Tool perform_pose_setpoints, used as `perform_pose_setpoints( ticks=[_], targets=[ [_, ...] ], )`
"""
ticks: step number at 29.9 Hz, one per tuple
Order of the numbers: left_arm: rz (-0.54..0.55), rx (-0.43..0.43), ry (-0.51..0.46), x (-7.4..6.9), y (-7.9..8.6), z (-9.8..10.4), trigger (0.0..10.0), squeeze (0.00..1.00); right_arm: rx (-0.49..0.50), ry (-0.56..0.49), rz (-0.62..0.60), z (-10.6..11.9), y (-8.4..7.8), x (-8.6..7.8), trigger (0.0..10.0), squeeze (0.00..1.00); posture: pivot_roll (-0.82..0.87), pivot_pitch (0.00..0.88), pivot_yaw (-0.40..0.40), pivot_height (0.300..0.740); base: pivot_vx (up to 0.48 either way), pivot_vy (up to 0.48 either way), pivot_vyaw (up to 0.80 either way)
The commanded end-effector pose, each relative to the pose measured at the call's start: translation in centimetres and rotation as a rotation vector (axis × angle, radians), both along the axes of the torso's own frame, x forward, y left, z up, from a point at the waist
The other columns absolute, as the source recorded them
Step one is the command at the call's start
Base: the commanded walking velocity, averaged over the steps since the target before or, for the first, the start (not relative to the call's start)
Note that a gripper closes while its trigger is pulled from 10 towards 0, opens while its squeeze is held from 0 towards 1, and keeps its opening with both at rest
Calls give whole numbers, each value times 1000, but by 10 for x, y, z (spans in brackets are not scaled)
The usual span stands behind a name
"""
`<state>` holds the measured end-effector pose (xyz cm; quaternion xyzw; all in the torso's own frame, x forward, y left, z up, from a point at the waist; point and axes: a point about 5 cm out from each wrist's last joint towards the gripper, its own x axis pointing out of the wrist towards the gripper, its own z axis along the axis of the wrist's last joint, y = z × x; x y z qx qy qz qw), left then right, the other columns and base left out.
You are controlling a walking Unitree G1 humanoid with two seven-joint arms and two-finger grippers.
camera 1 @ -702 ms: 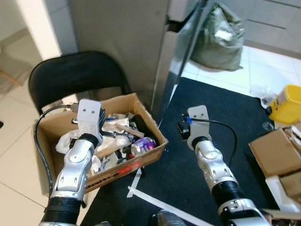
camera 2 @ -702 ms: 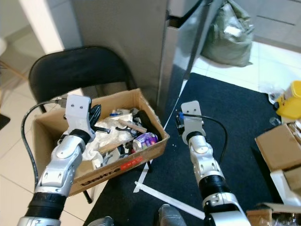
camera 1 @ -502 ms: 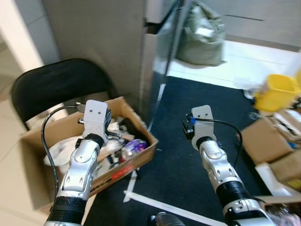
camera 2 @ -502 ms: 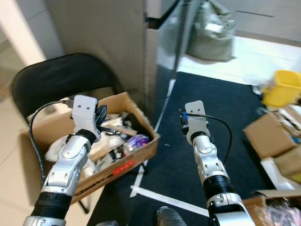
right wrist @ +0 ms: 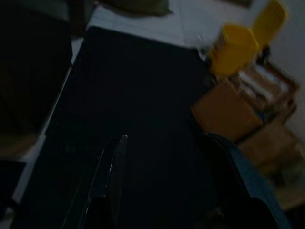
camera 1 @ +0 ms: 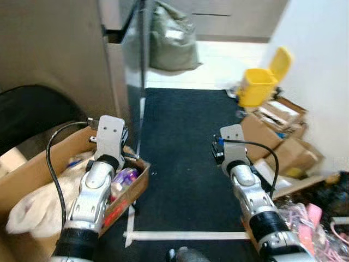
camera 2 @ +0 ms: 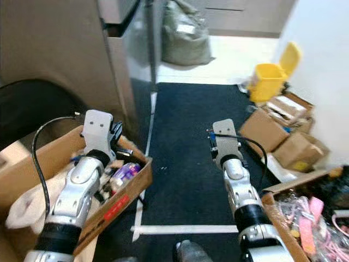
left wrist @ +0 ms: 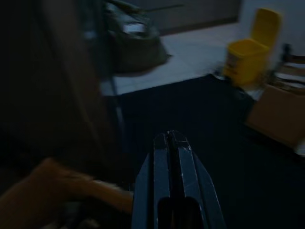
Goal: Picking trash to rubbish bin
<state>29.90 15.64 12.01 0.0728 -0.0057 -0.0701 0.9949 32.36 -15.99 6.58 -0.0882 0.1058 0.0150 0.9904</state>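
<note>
The left gripper (left wrist: 172,143) is pressed closed, holding nothing, above the trash box (camera 1: 128,195) edge. The right gripper (right wrist: 167,157) is spread wide and empty over open black mat (camera 1: 180,125). The yellow bin (camera 1: 256,87) stands far right.

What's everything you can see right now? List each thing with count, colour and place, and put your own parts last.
rubbish bin: one, yellow, lid up, far right by the white wall.
sack: one, grey-green, full, on the pale floor beyond the mat.
floor mat: one, black, running down the middle.
tape strip: one, white, across the mat's near end.
trash box: one, brown cardboard, near left, holding white wrappers and a purple can.
chair: one, black, behind the trash box.
cardboard boxes: several, brown, along the right wall.
pink items: a pile, near right, in an open box.
left hand: black fingers shut, above the trash box.
right hand: fingers open, over the mat.
</note>
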Motion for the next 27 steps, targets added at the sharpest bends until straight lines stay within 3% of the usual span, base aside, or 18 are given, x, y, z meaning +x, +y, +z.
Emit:
perform_pose_setpoints(
  ticks=[1, 27],
  targets=[
    [-8, 14, 15, 1, -1, -4, 10000, 0, 35, 29, 6, -5, 1, -4, 10000, 0, 75, 42, -26, 740, 0, 0, -800],
    [-44, 52, 22, 4, 3, 0, 10000, 0, 49, 22, -82, -7, 0, -10, 10000, 0, 106, 80, 67, 740, 0, 0, -800]
  ],
)
